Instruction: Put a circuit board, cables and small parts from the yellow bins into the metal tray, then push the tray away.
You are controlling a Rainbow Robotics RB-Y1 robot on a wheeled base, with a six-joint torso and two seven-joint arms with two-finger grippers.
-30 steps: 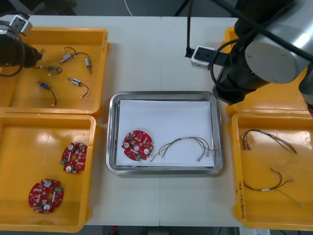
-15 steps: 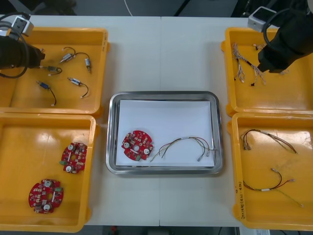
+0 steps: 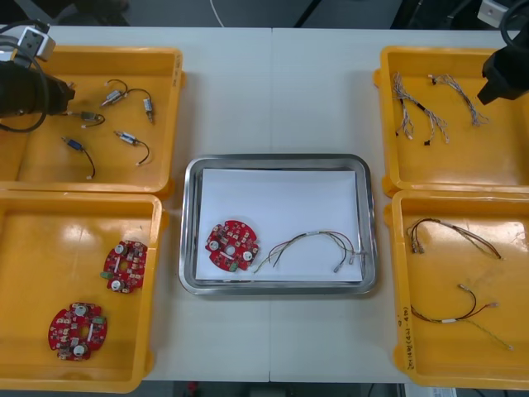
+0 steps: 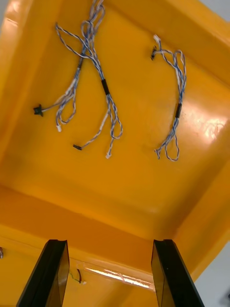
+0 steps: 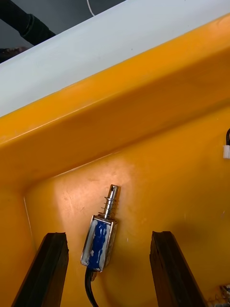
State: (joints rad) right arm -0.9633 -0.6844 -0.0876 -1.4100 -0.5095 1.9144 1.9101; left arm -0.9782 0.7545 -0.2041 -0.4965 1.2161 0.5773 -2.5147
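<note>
In the near left bin [image 3: 33, 248] two round red boards [image 3: 126, 266] lie flat, their small components too fine to make out. The near right bin [image 3: 512, 281], cut off at the picture's edge, holds two thin looped cables [image 3: 456, 234]. Between these bins sits the shiny, round-cornered tray [image 3: 188, 240], white inside. It holds one board [image 3: 232, 245] at its near left and, just beside it, a thin curved cable [image 3: 314, 241] whose colours are hard to tell. Farther off, the far left bin [image 3: 50, 165] holds several small metal parts [image 3: 128, 138] with black leads, and the left arm hides its outer corner. The left gripper [image 5: 108, 235] hangs low there, fingers wide apart on either side of one part [image 5: 99, 242] and clear of it. The part is a blue body in a bright metal frame with a spring-wrapped pin, and its black lead is cut off. On the glossy floor of the far right bin [image 3: 446, 165], three bundles of twisted blue and white cable [image 3: 417, 112] lie, two crossing and one apart. The right gripper [image 4: 109, 242] hangs over that bin, spread wide and empty, and its arm is mostly cut off at the far right corner.
</note>
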